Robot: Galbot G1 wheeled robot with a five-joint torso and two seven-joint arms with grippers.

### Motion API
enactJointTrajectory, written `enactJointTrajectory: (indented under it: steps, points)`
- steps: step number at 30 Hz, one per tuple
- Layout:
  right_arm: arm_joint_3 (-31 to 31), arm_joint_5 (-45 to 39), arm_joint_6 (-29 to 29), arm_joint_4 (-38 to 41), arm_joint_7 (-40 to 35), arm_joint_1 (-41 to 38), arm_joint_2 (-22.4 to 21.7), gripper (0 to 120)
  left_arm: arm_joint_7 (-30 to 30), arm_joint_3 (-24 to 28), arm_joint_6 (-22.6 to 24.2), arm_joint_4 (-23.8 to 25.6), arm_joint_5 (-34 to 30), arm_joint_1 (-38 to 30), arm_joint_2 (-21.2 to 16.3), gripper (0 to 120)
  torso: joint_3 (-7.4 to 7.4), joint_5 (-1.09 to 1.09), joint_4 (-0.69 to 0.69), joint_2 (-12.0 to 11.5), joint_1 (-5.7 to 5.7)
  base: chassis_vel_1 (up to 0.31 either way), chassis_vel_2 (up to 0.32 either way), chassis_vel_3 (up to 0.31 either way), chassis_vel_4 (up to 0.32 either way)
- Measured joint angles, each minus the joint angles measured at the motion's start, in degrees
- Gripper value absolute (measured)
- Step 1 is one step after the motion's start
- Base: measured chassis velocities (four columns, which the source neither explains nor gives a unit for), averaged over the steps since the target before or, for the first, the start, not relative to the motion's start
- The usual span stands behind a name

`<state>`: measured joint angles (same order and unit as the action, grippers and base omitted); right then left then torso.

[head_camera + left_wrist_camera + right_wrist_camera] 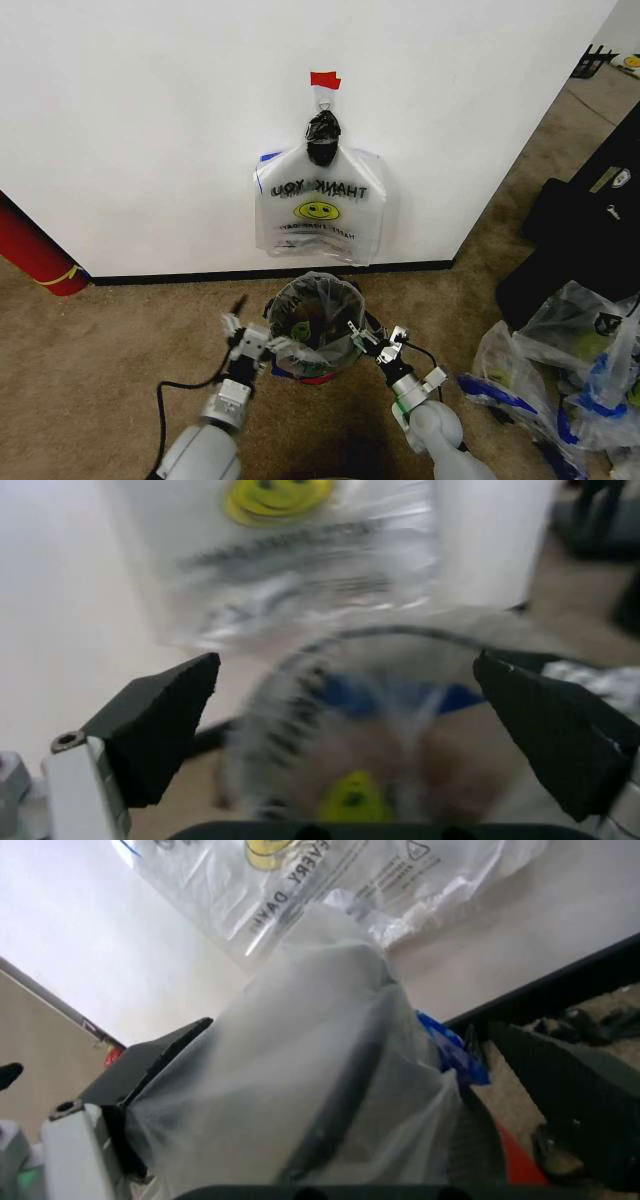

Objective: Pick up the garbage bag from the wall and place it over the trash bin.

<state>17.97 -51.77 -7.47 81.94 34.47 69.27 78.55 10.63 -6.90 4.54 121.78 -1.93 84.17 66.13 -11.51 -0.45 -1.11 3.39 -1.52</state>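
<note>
Below the matching bag [318, 205] hanging on the wall, we see the trash bin [316, 368] on the carpet, the garbage bag [318, 312] draped over it. Left hand [243, 337] and right hand [378, 345] flank its rim, both spread, grasping nothing.

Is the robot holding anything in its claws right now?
Nothing is gripped: both claws, left and right, are open beside the garbage bag over the trash bin.
</note>
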Motion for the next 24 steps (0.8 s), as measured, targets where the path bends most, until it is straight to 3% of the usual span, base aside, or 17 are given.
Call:
enactJointTrajectory:
  steps: [4, 8, 24]
  points:
    - [0.24, 1.26, 0.00, -0.03, 0.43, 0.36, 0.02, 100, 0.93, 2.58, -0.33, -3.40, 3.82, -0.13, 4.12, 100, 0.00, -0.01, 0.01, 0.00, 0.00, 0.000, 0.000, 0.000, 0.000]
    - [0.45, 2.18, -0.11, 0.48, 0.58, 0.72, 0.15, 100, 2.24, 4.14, 0.64, -4.36, 8.91, -0.61, 5.83, 100, 0.00, -0.01, 0.00, 0.00, 0.00, 0.000, 0.000, 0.000, 0.000]
    - [1.00, 3.07, -1.78, 0.52, 1.03, 1.22, -0.51, 100, 0.65, 8.18, 1.36, -10.46, 27.70, -3.41, 7.53, 100, 0.00, -0.01, 0.00, 0.00, -0.01, 0.000, 0.000, 0.000, 0.000]
